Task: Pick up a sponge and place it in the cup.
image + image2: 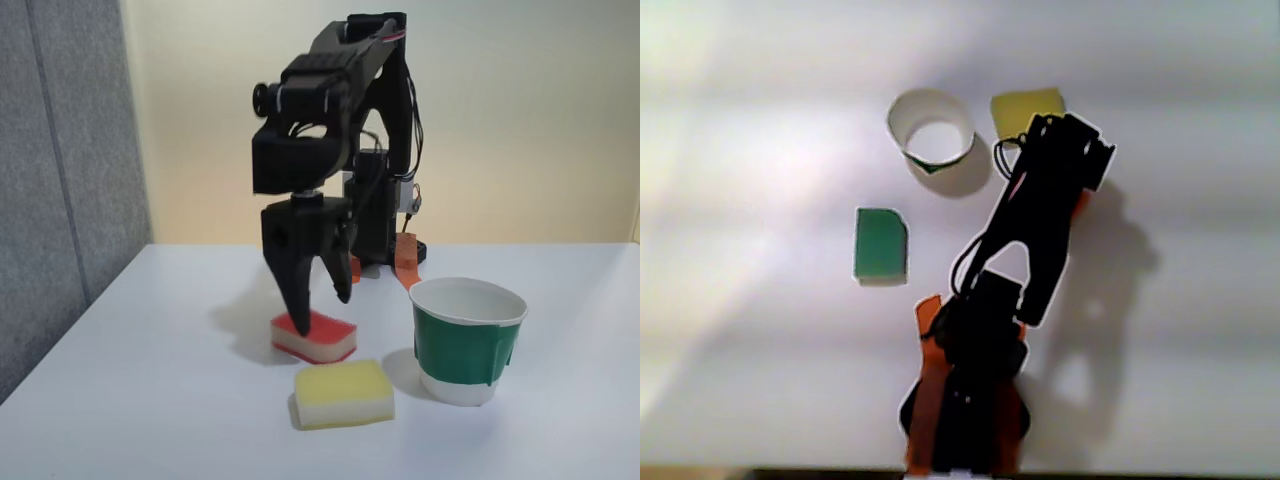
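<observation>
Yellow sponge point(343, 394) nearest the lens in the fixed view, on the white table point(150, 400). Just behind it lies the sponge point(315, 336), red top up. Gripper point(320, 302) spread apart, one fingertip on the red top. The cup point(466, 340) upright to the right. A green sponge point(881, 245) shows in the other view.

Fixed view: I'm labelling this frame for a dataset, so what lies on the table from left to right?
Left to right in the fixed view: the red sponge with the open jaws of the gripper down over it, then the yellow sponge slightly right and nearer the camera, then the green cup.
</observation>
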Controlling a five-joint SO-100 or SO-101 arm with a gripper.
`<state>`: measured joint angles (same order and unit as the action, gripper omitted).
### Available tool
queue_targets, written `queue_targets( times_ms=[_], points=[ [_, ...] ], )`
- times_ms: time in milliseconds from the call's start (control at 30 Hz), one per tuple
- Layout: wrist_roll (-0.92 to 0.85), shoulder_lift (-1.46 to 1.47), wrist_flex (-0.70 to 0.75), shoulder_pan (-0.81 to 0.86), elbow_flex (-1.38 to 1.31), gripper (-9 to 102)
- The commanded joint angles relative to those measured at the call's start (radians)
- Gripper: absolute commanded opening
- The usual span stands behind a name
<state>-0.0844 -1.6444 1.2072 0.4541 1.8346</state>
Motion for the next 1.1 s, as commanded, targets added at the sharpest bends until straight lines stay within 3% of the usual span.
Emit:
queue_targets(
  times_ms=[0, 400, 700, 833, 1067],
  points=[
    [-0.014, -0.008, -0.017, 0.018, -0.051, 36],
    [0.028, 0.048, -0.100, 0.028, -0.003, 30],
    [0.043, 0.034, -0.127, 0.025, 0.060, 14],
    [0.025, 0.025, -0.114, 0.014, 0.064, 0],
    [-0.025, -0.106, 0.029, -0.012, 0.035, 0]
  ],
)
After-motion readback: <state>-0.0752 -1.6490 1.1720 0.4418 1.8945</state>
